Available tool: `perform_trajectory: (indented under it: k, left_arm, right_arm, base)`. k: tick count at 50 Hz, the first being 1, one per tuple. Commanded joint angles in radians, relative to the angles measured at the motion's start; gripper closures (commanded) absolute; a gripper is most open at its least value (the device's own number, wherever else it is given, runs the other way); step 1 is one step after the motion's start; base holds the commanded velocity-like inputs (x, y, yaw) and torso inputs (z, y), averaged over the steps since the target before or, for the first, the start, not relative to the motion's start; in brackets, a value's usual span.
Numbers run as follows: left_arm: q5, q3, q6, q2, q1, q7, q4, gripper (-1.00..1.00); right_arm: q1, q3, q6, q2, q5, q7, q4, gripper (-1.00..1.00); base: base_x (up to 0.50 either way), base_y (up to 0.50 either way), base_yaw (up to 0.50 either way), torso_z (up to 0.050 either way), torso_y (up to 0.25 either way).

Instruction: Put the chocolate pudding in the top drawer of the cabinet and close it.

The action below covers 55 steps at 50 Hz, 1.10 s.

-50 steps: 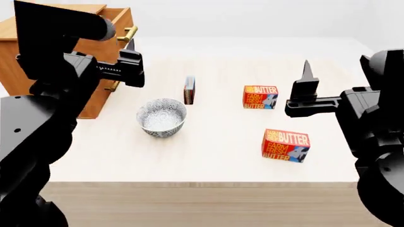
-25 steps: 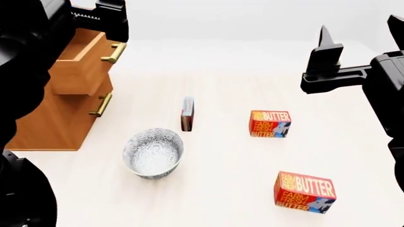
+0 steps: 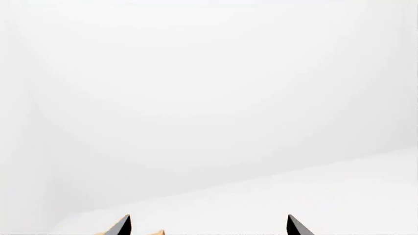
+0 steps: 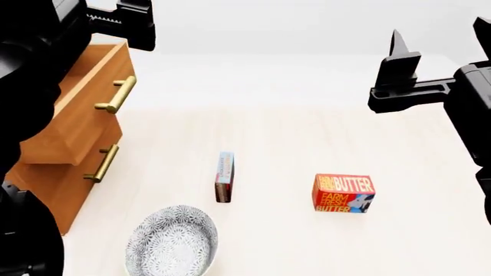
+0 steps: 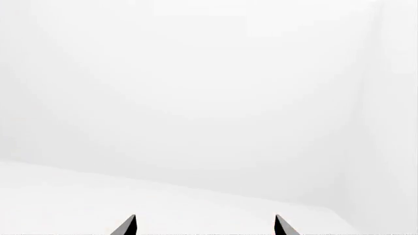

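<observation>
A: Cabinet status?
B: The orange-brown wood-grain cabinet [image 4: 54, 190] is cut off at the frame's left; the black left arm hides part of its deep top drawer [image 4: 73, 123], which stands pulled out.

A: Counter?
B: The white counter [image 4: 322, 241] lies bare around the thin brown-and-blue chocolate pudding box [image 4: 225, 177], standing on edge between the patterned grey bowl [image 4: 172, 244], clipped at the bottom edge, and the red butter box [image 4: 343, 193].

A: Grippers?
B: Left gripper [image 3: 207, 225] and right gripper [image 5: 205, 225]: jaws apart, empty, raised.

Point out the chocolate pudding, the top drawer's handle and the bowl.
chocolate pudding [image 4: 225, 177]: head view, on its narrow upper edge.
top drawer's handle [image 4: 116, 95]: head view, middle of the brass bar.
bowl [image 4: 172, 244]: head view, on its patterned inside.
</observation>
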Motion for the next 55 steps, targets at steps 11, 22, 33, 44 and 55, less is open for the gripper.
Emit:
perform_trajectory:
  k: [11, 22, 33, 44, 55]
  left_arm:
    - [0.007, 0.017, 0.050, -0.013, -0.005, 0.001, -0.094, -1.00]
    - [0.072, 0.055, 0.098, 0.008, -0.121, -0.011, -0.402, -1.00]
    - [0.142, 0.147, 0.204, 0.021, -0.210, 0.010, -0.726, -1.00]
    - [0.206, 0.169, 0.388, 0.050, -0.278, 0.014, -1.111, -1.00]
    - [0.243, 0.184, 0.527, 0.081, -0.345, 0.019, -1.396, -1.00]
  right_arm:
    - [-0.029, -0.035, -0.051, 0.024, -0.048, -0.025, -0.006, -1.00]
    - [-0.039, -0.078, -0.037, 0.019, -0.062, 0.019, 0.030, -1.00]
    - [-0.048, -0.092, -0.054, 0.025, -0.067, 0.018, 0.036, -1.00]
    - [-0.062, -0.106, -0.075, 0.030, -0.086, 0.012, 0.039, -1.00]
    - [-0.077, -0.135, -0.096, 0.024, -0.116, -0.002, 0.042, -1.00]
  base:
    - [0.41, 0.00, 0.00, 0.000, 0.000]
    - [0.00, 0.00, 0.00, 0.000, 0.000]
    - [0.00, 0.00, 0.00, 0.000, 0.000]
    - [0.00, 0.00, 0.00, 0.000, 0.000]
    - [0.00, 0.00, 0.00, 0.000, 0.000]
